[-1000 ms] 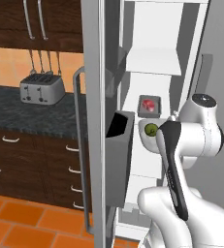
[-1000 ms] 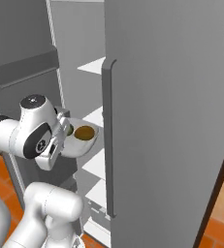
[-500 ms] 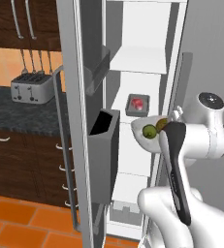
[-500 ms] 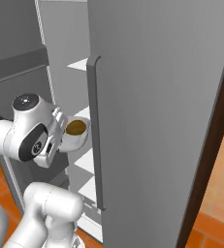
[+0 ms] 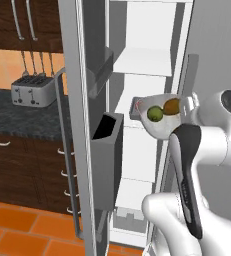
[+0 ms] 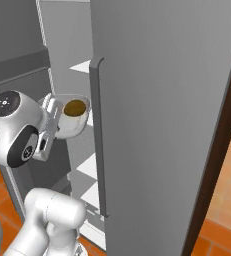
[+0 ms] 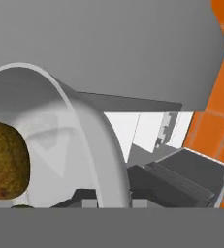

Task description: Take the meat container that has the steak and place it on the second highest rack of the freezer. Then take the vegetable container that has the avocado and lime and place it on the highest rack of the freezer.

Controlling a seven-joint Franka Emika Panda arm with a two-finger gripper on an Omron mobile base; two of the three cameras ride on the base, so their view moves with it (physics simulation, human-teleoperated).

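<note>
Freezer (image 5: pixel 152 150) comes first as the biggest thing, standing open in the left base view, with white shelves stepping down its inside and a dark bin (image 5: pixel 107 160) hung on the open door beside a long grey bar handle (image 5: pixel 67 150). That view also takes in a dark counter (image 5: pixel 17 107) with a toaster (image 5: pixel 33 91) on it and wooden cabinets (image 5: pixel 17 165) below, which the right base view leaves out; there a broad grey door panel (image 6: pixel 162 125) with its own handle covers most of the picture, and an orange tiled floor (image 6: pixel 222 225) shows at the lower right. The white arm (image 5: pixel 197 150) holds a white bowl (image 5: pixel 163 126) up in front of the shelves, roughly level and mouth upward. From the left, the green lime (image 5: pixel 155 114) and brownish avocado (image 5: pixel 172 106) sit side by side in it, the avocado nearer the gripper (image 5: pixel 189 106); from the right the avocado (image 6: pixel 75 107) is the one fruit seen. Behind the bowl in the left view, a grey tray (image 5: pixel 139 107) rests on a shelf, its long side running from the front to the back of the shelf, with a trace of red on it. The hand view has the bowl's curved rim and the avocado close up. The gripper pinches the bowl's rim on the side toward the arm.
</note>
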